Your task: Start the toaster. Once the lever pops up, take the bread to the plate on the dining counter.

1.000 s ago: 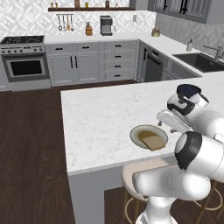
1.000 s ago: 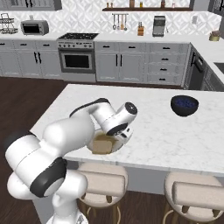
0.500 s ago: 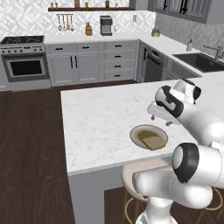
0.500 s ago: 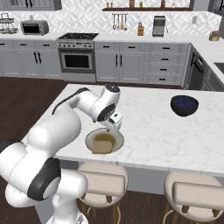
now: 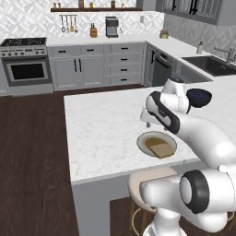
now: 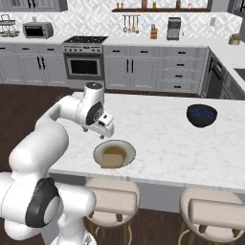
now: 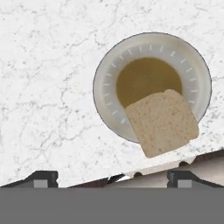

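The bench (image 5: 101, 133), a broad white marble-patterned top on grey sides, carries everything that matters here. A beige stool (image 6: 115, 198) sits tucked under its near edge, and a small dark bowl (image 6: 201, 115) stands well apart toward the far side.

Near the bench's front edge lies the plate (image 7: 109, 87), shallow, round and cream-coloured. The bread (image 7: 162, 122) rests on it, but not centred: the slice lies toward the side nearest the bench edge, and one whole side overhangs the rim. It looks flat and settled, touching nothing but the plate.

The pincer (image 7: 111, 177) hangs above the bench just beside the plate, clear of both plate and bread. Its two dark tips stand wide apart with nothing between them, so it is released and empty.

Judged from how things lie, the delivery is done and what remains is to pull away cleanly. The sound way is to lift straight up and back from the plate, keeping the fingers spread so neither tip catches the overhanging side. A sideways sweep across the plate would risk nudging the slice over the rim, and the bench edge is close there. The arm's wrist and elbow should also stay clear of the dark bowl.
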